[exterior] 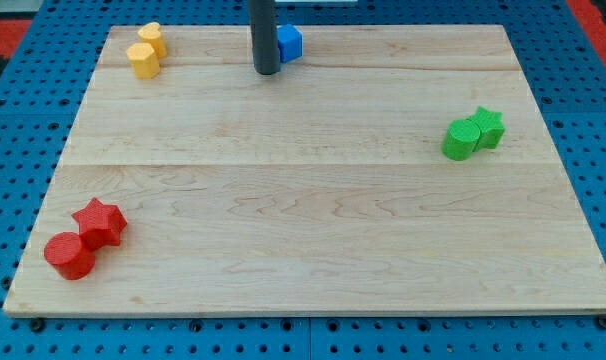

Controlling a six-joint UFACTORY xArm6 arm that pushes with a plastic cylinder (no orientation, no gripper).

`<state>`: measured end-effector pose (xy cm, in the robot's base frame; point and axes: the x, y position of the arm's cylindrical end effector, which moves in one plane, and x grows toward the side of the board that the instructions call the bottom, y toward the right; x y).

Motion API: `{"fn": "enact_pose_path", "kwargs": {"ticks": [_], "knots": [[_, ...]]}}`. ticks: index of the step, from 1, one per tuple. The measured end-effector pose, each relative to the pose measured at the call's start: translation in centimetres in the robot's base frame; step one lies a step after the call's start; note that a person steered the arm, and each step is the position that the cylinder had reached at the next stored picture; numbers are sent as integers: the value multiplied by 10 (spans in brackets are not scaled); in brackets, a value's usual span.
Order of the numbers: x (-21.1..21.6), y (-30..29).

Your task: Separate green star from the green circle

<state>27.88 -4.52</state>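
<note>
wooden board (313,200) on blue pegboard (23,110), my tip (267,70) fingerless beside blue block (289,43)

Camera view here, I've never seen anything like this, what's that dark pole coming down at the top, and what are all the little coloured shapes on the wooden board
That pole is the working end of a robot arm. It has no hand and holds nothing; its lower end, my tip, slides along the wooden board and pushes blocks around. There is only this one picture, taken looking down at the board from above its near edge.

My tip is at the view's top, just left of a blue block that sits partly behind the rod.

Top left are two yellow blocks, their shapes hard to tell. Bottom left are a red star and a red circle, touching. At the right are the green circle and green star, pressed together. Those two are to be pushed apart, and my tip is far from them.
</note>
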Motion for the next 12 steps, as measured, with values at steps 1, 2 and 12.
{"fn": "enact_pose_path", "kwargs": {"ticks": [1, 2, 12], "knots": [[-6, 2], [-13, 4], [153, 293]]}}
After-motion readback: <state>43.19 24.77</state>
